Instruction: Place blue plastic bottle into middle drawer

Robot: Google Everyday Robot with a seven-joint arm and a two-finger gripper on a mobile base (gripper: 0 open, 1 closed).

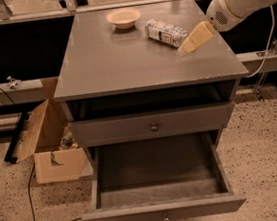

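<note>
Bottle: blue plastic bottle (165, 32) lies on its side on cabinet top (107, 61), not grasped.
Gripper: gripper (194, 40) just beside bottle; spread or closed, can't tell.
Drawer: middle drawer (163, 212) pulled out, no bottle in it yet.
Left: grasp, carry, drop in.

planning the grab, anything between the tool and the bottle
Nothing; the camera view shows only bare cabinet top between the bottle and the tool just right of it.

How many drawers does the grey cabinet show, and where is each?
2. A closed drawer with a round knob sits under an open slot; the middle drawer below it is pulled open. The gripper hovers beside the blue plastic bottle on top.
</note>
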